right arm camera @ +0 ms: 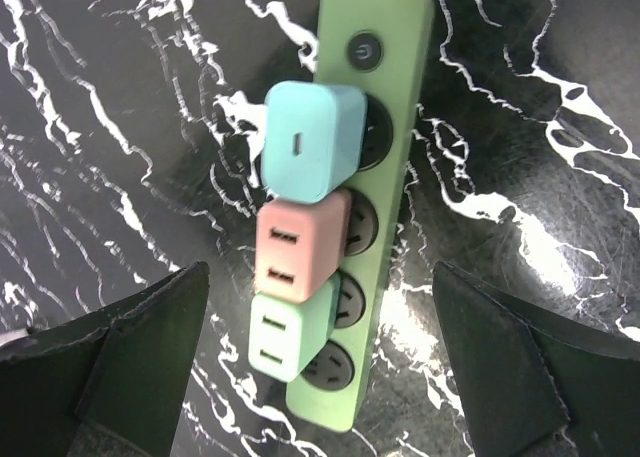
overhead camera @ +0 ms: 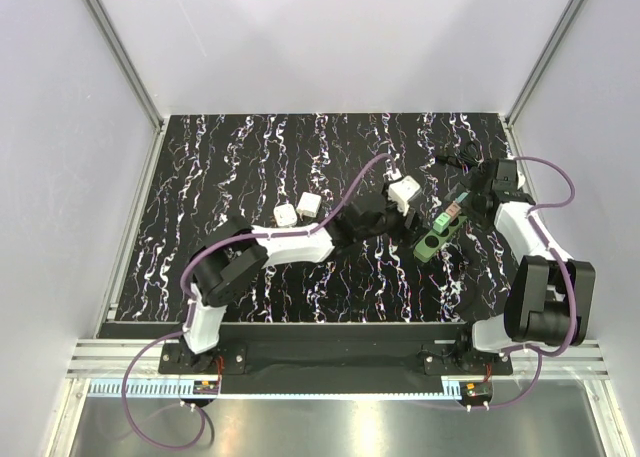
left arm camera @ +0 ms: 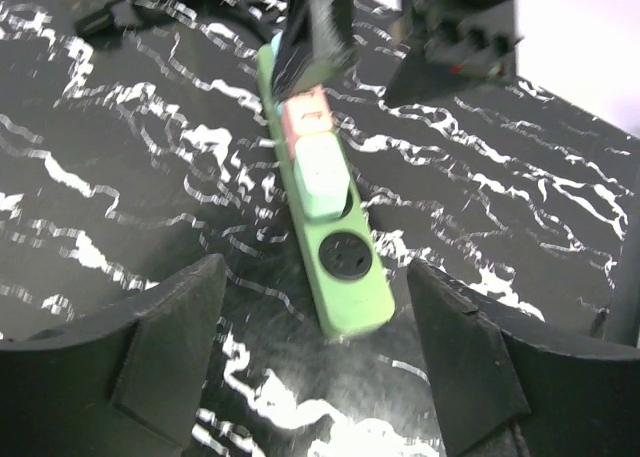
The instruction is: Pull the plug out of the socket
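— Where's the socket (overhead camera: 438, 235) sitting?

— Flat on the black marbled table (overhead camera: 250, 157), right of the middle, lying on a slant between the two arms. It's a green strip with a power button (right arm camera: 364, 51) at one end.

— Anything plugged in?

— Three blocks in a row. A blue plug (right arm camera: 312, 142) sits next to the button, a pink plug (right arm camera: 300, 252) right against it, then a mint plug (right arm camera: 290, 337) against that. The last outlet (right arm camera: 328, 369), at the end away from the button, is bare.

— And the left gripper (left arm camera: 312, 272)?

— Spread wide, nothing in it. It hangs low off the bare-outlet end, looking along the strip's length. Its fingers are on either side of that end and apart from it.

— The right gripper (right arm camera: 320, 267)?

— Wide as well, and empty. It hangs above the strip, looking down, with the pink and mint plugs in the gap between its fingers. Seen from the left wrist, one of its fingers (left arm camera: 315, 27) crosses the button end, but it's blurred. I can't tell whether it touches anything.

— What else is on the table?

— A white cube (overhead camera: 285, 215) and a second white cube (overhead camera: 308, 204) just beside it, left of the middle and well apart from the strip. A black cable (overhead camera: 455, 159) lies bunched near the far right corner.
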Controlling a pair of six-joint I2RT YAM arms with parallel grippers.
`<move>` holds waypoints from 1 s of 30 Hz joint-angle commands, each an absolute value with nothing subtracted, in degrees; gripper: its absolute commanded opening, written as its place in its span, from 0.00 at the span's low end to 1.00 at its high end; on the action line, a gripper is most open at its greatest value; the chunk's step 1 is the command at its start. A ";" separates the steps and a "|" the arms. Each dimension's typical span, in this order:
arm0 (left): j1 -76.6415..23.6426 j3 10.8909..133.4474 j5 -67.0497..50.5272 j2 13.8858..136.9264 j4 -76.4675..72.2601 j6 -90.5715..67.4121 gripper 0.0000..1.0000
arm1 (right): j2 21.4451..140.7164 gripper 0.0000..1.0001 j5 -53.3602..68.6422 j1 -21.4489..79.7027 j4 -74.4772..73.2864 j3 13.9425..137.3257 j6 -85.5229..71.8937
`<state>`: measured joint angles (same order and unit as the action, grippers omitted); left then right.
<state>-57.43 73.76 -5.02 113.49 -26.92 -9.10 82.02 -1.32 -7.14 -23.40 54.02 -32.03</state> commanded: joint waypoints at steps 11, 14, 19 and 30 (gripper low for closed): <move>-58.80 91.31 -5.71 125.15 -22.59 -9.23 0.84 | 86.74 1.00 -0.18 -9.58 -11.51 52.38 -33.40; -59.06 94.74 -5.97 128.66 -20.92 -9.75 0.83 | 88.33 1.00 1.49 -9.58 -10.90 52.38 -34.10; -59.15 99.31 -6.94 131.66 -18.55 -10.19 0.80 | 89.65 0.99 2.20 -9.58 -10.72 52.56 -34.19; -59.33 102.47 -6.77 133.77 -16.61 -10.37 0.75 | 91.84 0.99 0.97 -9.58 -10.20 52.21 -35.95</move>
